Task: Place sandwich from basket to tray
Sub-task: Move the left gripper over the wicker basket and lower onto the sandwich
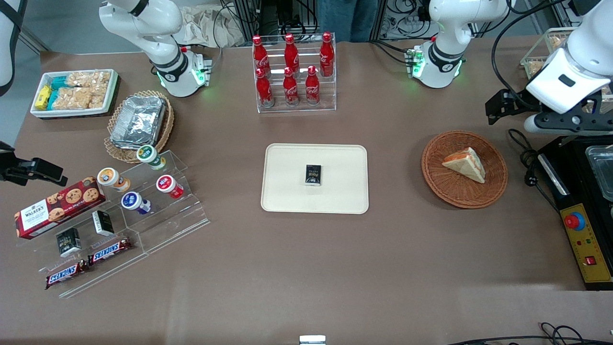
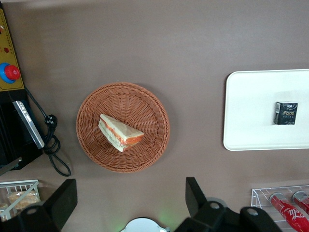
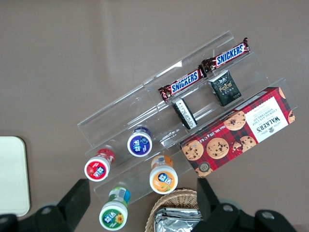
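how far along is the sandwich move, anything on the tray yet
Nothing done yet: the sandwich lies in the basket. The tray holds only a small dark box. The gripper hangs open above the table, holding nothing. Grasp, carry and placement all remain.

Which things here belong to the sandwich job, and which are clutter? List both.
Job:
- triangular pale-bread sandwich
- round reddish-brown wicker basket holding it
- flat cream rectangular tray
- left arm's hand, open, above the table beside the basket

Clutter:
- small black box on the tray
- red cola bottles
- Snickers bars
- red cookie box
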